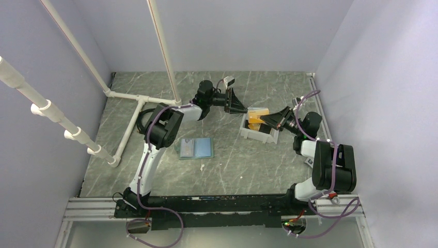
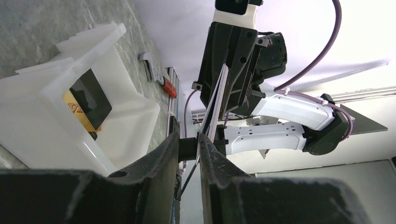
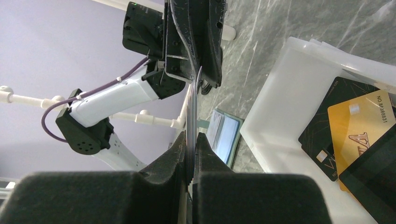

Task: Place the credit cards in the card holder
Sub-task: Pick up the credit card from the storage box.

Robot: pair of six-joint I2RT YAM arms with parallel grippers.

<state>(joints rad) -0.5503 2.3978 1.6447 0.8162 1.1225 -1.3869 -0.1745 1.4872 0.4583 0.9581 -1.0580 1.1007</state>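
Observation:
My right gripper (image 1: 269, 120) is shut on a thin stack of credit cards (image 3: 190, 107), held edge-on above the white bin. The stack's (image 2: 215, 102) far end reaches between the jaws of my left gripper (image 2: 189, 137). It lies against one finger, with a gap to the other, so that gripper is still open. The two grippers face each other, the left gripper (image 1: 238, 106) on the left. An orange-yellow card (image 3: 359, 133) and black cards (image 3: 322, 135) lie in the bin. The card holder (image 1: 196, 148) lies open on the table left of the bin, light blue inside (image 3: 227, 137).
The white open-fronted bin (image 1: 253, 135) stands at mid table under the grippers. A white pipe frame (image 1: 129, 95) lies and rises at the back left. Purple walls close in the table on three sides. A small red-tipped item (image 2: 170, 87) lies by the right edge.

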